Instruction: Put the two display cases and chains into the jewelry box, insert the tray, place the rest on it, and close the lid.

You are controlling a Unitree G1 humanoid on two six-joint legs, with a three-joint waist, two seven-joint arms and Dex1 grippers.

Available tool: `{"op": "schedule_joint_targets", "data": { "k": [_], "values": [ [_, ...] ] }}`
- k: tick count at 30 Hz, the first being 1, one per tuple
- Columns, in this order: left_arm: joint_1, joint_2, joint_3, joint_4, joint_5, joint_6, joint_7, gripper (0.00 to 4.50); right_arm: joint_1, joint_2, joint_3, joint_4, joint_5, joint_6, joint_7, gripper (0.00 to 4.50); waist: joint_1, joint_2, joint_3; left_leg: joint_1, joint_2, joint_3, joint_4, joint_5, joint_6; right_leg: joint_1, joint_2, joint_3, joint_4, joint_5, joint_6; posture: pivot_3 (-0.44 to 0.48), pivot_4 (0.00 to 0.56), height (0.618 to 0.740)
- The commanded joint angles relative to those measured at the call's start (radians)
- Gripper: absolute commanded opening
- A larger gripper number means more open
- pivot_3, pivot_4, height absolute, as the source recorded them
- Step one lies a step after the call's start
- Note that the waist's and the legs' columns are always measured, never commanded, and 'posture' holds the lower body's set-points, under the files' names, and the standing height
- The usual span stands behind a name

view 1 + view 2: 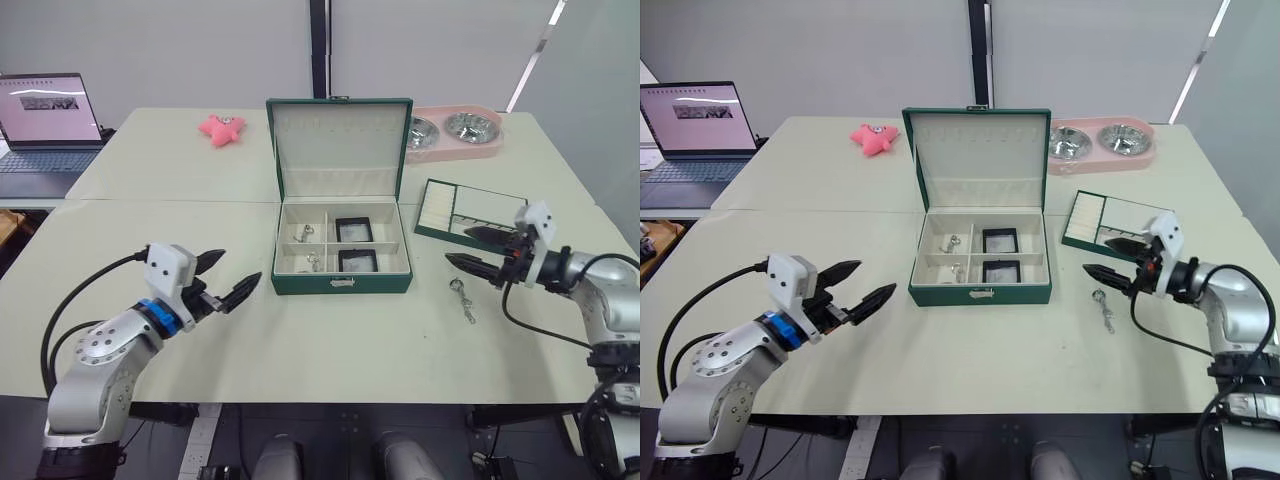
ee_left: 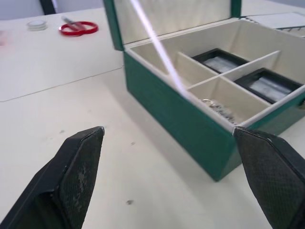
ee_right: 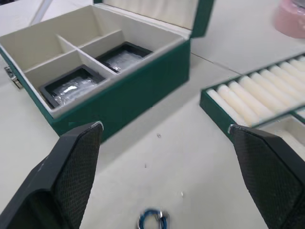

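Far left, off the work area, a laptop (image 1: 40,130) sits open; nearer, the left gripper (image 1: 225,280) hangs above bare table (image 1: 330,350) close to the left side of the box, its two black fingers spread wide with nothing between them; a pink star-shaped toy (image 1: 221,129) lies behind. In the middle stands the jewelry box (image 1: 340,282), its lid (image 1: 339,140) upright on the hinge; the two display cases (image 1: 353,230) fill the two right-hand compartments, one behind the other, and two of the chains (image 1: 304,233) lie in the left-hand ones. Right of the box one more chain (image 1: 462,298) lies loose on the table, the right gripper (image 1: 478,250) just above and beside it, fingers wide apart and empty; behind it lies the tray (image 1: 466,212), and further back a pink double bowl dish (image 1: 455,132).

I'd judge that loose chain the step in hand; it is thin and flat against the table, so the fingers should come straight down astride its thicker clasp end and pinch low, or it will slip.

The tray's small compartments are partly behind the right gripper; the blue ring (image 3: 153,220) glimpsed from the right wrist is hard to identify.
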Motion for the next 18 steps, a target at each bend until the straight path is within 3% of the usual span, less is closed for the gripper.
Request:
{"op": "schedule_joint_targets", "data": {
  "k": [1, 9, 18],
  "values": [
    [0.006, 0.021, 0.062, 0.024, 0.002, -0.027, -0.002, 4.50, 0.057, -0.038, -0.087, -0.054, 0.044, -0.002, -0.042, 4.48, 0.002, 0.000, 0.000, 0.000, 0.000, 0.000, 0.000, 0.000, 0.000, 0.000, 0.000, 0.000, 0.000, 0.000, 0.000, 0.000, 0.150, 0.740],
    [0.057, 0.028, 0.158, 0.190, 0.057, -0.111, 0.034, 4.50, 0.238, -0.036, -0.214, -0.006, 0.072, -0.049, -0.138, 4.48, 0.005, 0.000, 0.000, 0.000, 0.000, 0.000, 0.000, 0.000, 0.000, 0.000, 0.000, 0.000, -0.001, 0.000, 0.000, 0.000, 0.150, 0.740],
    [0.079, 0.011, 0.212, 0.295, 0.089, -0.195, 0.105, 4.50, 0.274, 0.016, -0.268, 0.107, 0.044, -0.212, -0.284, 4.48, 0.002, 0.000, 0.000, 0.000, 0.000, 0.000, 0.000, 0.000, 0.000, 0.001, 0.000, 0.000, 0.000, 0.000, 0.000, 0.000, 0.150, 0.740]
  ]
}}
